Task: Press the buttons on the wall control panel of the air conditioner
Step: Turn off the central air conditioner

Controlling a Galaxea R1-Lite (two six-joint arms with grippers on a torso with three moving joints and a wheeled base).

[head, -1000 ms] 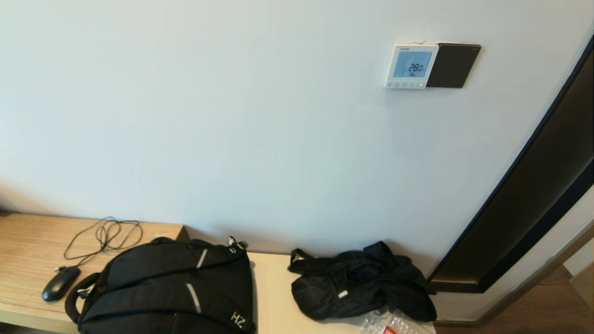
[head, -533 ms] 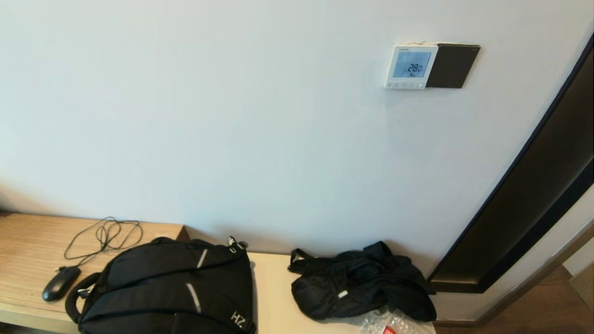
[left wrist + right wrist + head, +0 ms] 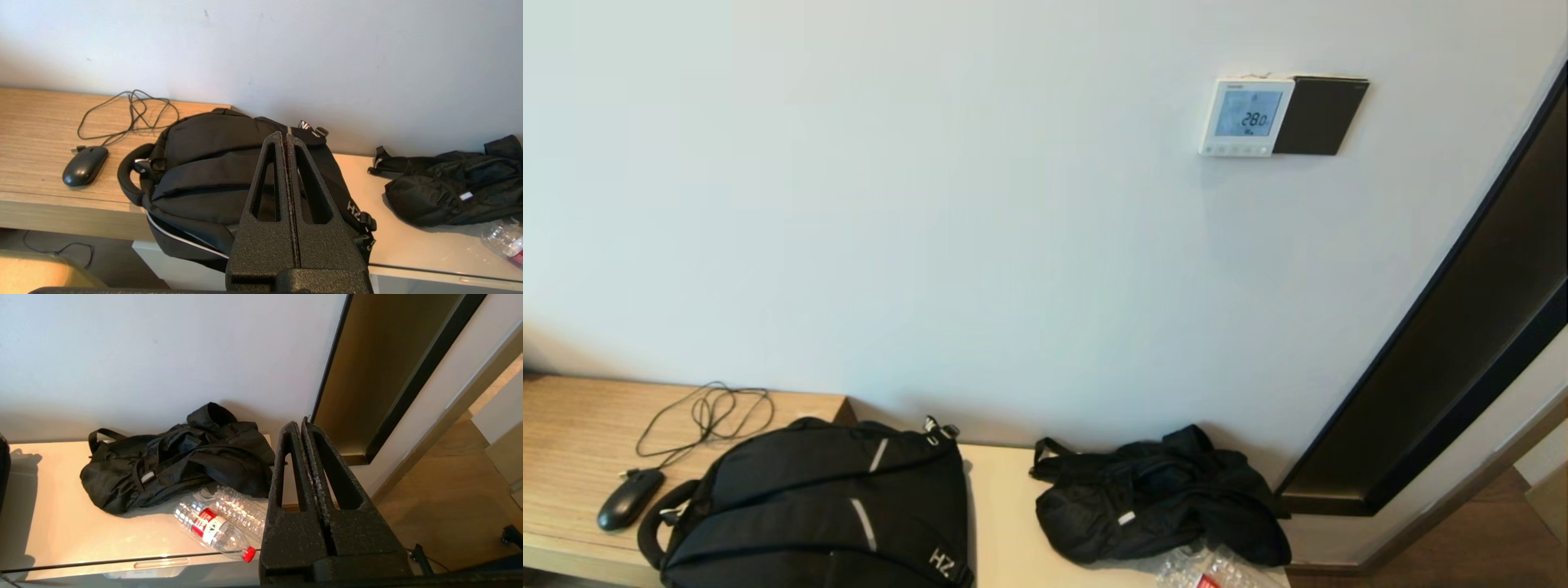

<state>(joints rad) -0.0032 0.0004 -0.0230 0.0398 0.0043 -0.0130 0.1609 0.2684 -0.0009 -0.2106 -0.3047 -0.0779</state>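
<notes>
My right gripper has moved down since the earlier frame: both my left gripper [image 3: 286, 136] and right gripper [image 3: 301, 425] hang clenched on nothing, well below the wall control panel [image 3: 1245, 116], so reaching up to its buttons [image 3: 1235, 149] comes next.

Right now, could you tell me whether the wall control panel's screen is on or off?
On: the air conditioner's wall control panel has a lit pale-blue screen reading 28.0.

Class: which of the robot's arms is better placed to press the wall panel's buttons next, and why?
Probably the right: the control panel hangs right of centre above the small black bag, which the shut right gripper faces; the left gripper faces the backpack.
</notes>
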